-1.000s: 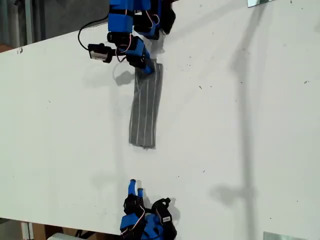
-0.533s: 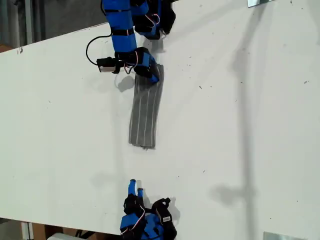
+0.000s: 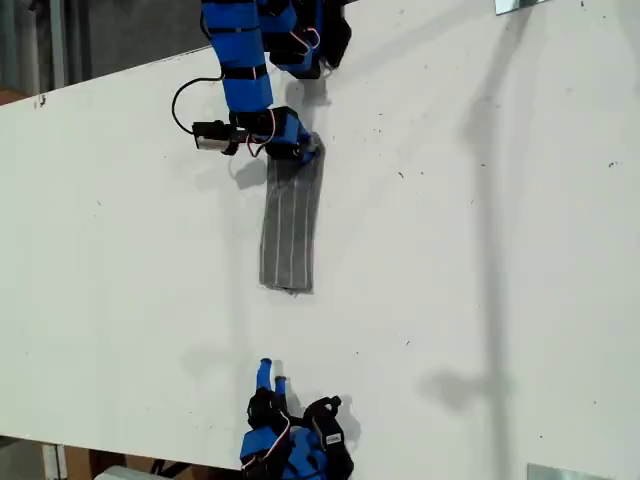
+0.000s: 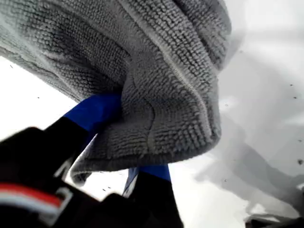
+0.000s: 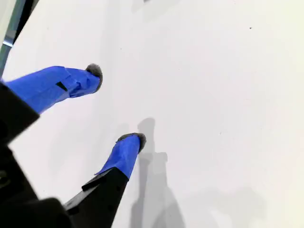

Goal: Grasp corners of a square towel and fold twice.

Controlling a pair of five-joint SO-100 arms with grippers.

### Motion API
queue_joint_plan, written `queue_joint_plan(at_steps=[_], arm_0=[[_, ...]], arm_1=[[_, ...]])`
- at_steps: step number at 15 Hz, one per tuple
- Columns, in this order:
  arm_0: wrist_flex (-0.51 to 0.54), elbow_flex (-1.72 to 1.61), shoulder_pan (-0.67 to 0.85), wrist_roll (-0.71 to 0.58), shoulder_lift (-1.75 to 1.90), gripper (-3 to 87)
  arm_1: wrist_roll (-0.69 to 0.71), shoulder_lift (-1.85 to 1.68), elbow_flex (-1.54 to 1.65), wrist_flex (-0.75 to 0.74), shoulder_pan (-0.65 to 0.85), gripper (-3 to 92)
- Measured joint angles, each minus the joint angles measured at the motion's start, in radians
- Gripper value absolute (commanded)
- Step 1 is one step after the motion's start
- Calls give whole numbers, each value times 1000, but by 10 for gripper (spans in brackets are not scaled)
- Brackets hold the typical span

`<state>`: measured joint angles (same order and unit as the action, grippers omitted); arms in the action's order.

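Note:
The grey striped towel [image 3: 290,230] lies folded into a long narrow strip on the white table [image 3: 480,250]. My first gripper [image 3: 300,153] is at the strip's far end, near the exterior view's top, and is shut on the bunched cloth. In the first wrist view the towel [image 4: 156,90] drapes thickly over the blue fingers [image 4: 95,111] of my first gripper [image 4: 126,142]. The strip's near corners [image 3: 264,284] rest flat. My second gripper [image 3: 272,375] waits open at the exterior view's bottom edge, apart from the towel. My second gripper [image 5: 114,107] holds nothing over bare table.
Both arm bases stand at the table's edges, one [image 3: 290,30] at the exterior view's top, one [image 3: 300,450] at its bottom. Metal plates [image 3: 520,5] show at that view's right corners. Shadows cross the white surface.
The first arm has reached further over the towel's far end, and that end is now gathered in its jaws. The second arm has not moved.

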<state>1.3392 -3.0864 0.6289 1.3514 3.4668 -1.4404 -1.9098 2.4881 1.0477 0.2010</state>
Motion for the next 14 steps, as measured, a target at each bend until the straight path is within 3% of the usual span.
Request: queue_joint_plan(at_steps=[5,10,14], arm_0=[[-2,-5,0,0,0,247],[-3,-6,0,0,0,247],[-3,-6,0,0,0,247]], arm_1=[[-95,-144,-31,216,-51,0],[69,-480,-135,256,-80,0],[210,-410,-284,147,-81,0]])
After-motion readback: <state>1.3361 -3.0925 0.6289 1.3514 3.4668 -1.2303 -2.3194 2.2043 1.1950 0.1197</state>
